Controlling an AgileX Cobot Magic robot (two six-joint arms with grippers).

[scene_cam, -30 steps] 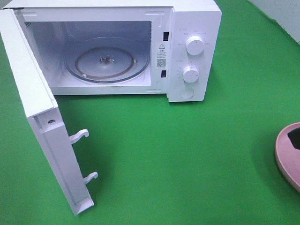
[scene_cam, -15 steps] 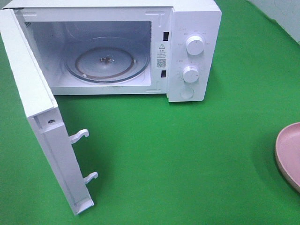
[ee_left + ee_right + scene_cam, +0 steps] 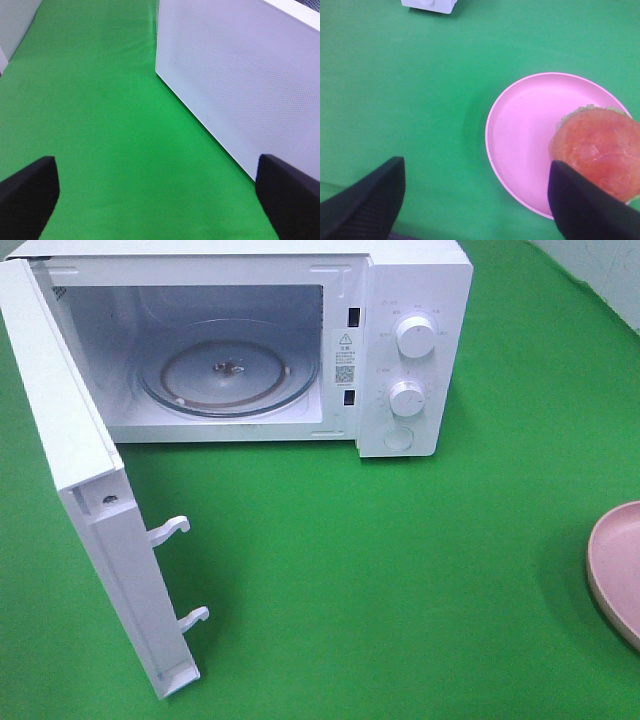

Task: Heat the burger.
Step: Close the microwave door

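Pink plate (image 3: 520,145) carries the burger (image 3: 597,150); microwave (image 3: 400,300) door (image 3: 90,510) hangs open; both grippers' jaws spread, empty; next, the right gripper (image 3: 475,200) must grasp the plate

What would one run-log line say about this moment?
microwave: door open, turntable bare | burger: on pink plate, off-centre | left gripper: open, empty | right gripper: open, above plate

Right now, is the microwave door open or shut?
Open. The door is swung fully out to the left of the microwave, exposing the cavity and the bare glass turntable.
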